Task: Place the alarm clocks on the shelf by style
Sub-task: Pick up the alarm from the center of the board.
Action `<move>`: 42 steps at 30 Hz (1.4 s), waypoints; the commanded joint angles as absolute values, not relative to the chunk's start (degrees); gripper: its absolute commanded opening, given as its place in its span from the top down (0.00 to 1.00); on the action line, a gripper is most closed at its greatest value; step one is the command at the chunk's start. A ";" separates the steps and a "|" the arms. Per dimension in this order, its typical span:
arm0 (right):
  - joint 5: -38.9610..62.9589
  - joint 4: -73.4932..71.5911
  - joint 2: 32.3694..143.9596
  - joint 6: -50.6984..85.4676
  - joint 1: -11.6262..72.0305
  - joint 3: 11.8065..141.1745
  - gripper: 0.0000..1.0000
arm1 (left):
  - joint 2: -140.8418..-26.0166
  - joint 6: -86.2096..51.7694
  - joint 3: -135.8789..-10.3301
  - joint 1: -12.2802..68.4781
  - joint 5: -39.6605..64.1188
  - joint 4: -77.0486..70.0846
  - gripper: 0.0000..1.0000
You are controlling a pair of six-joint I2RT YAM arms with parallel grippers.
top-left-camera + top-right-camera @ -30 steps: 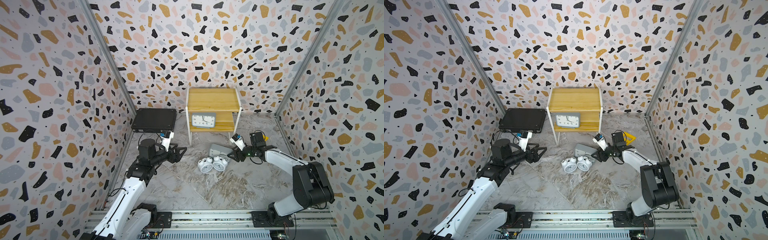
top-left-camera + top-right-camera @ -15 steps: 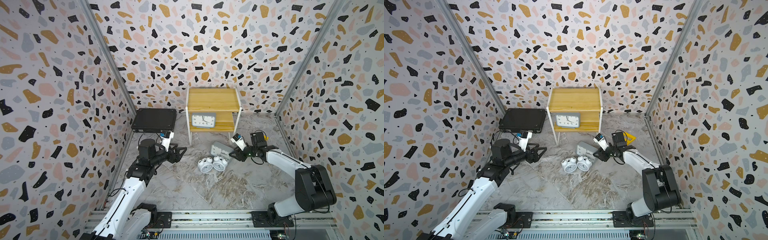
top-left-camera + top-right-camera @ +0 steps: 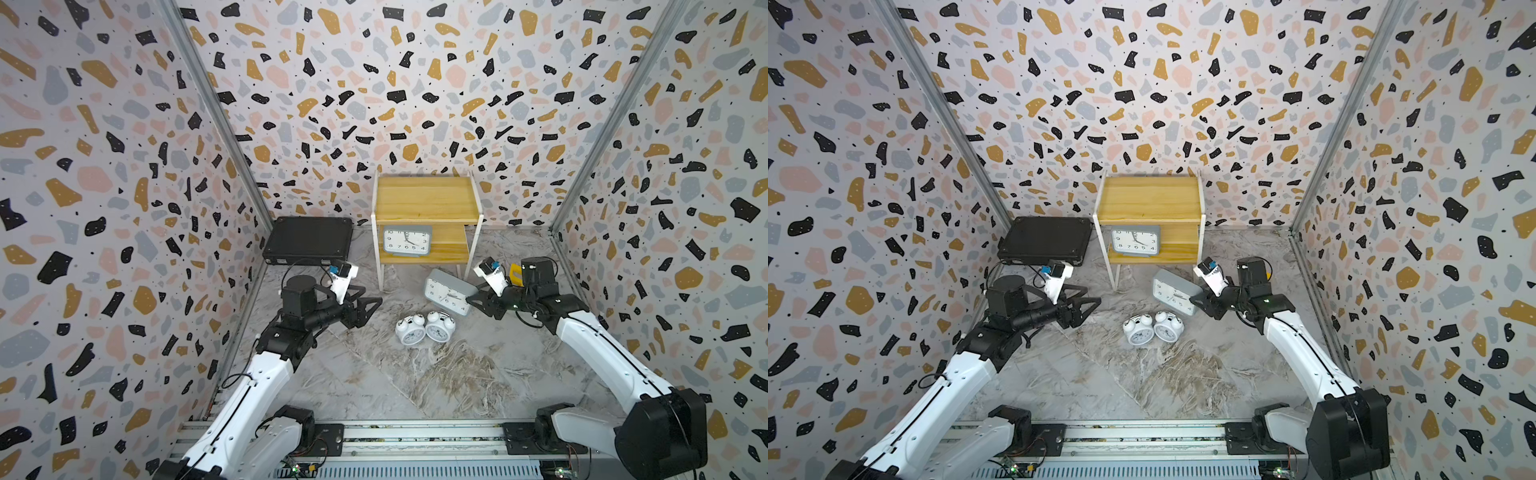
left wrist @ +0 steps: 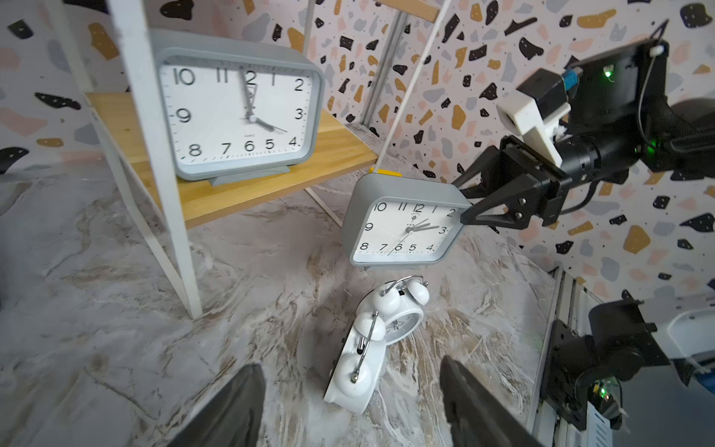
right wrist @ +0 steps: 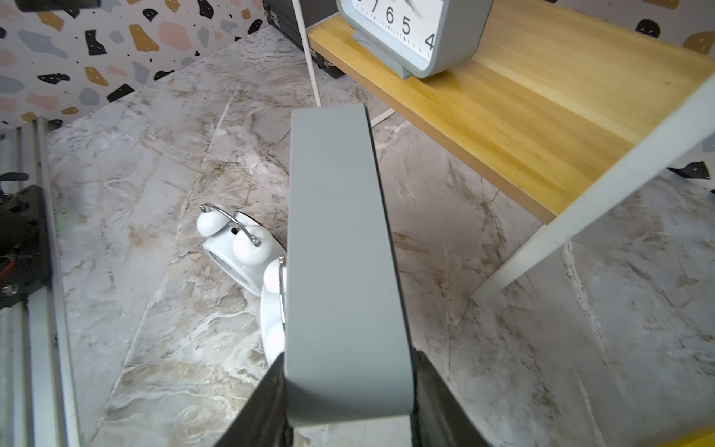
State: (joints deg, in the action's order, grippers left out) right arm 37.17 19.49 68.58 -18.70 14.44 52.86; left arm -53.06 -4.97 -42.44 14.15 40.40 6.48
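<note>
Clamps tilted grey rectangular alarm clock (image 5: pixel 336 232) by its side edge with right gripper (image 5: pixel 348 371), narrowed around the casing

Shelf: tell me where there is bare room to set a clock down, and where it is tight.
The top board is wholly bare. On the lower board, everything from the standing grey clock to the board's right end is free. Crowded: the floor in front, where the right claw grips the second grey clock close by the two twin-bell clocks.
</note>
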 commanded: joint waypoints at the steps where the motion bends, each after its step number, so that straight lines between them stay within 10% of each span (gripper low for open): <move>1: 43.45 22.10 64.92 -19.77 14.84 57.79 0.79 | -54.63 4.51 -48.85 17.13 45.28 9.03 0.23; 24: 58.02 37.49 68.06 -27.73 19.25 72.79 0.79 | -79.74 47.04 -90.63 24.03 52.26 53.10 0.08; 42: 56.12 37.08 68.63 -28.38 22.41 74.18 0.78 | -84.64 46.48 -92.18 24.18 56.60 54.98 0.25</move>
State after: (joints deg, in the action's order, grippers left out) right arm 54.46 38.20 69.71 -27.75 22.15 70.81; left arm -84.55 45.84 -91.55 23.86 54.63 54.54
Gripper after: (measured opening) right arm 0.449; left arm 0.752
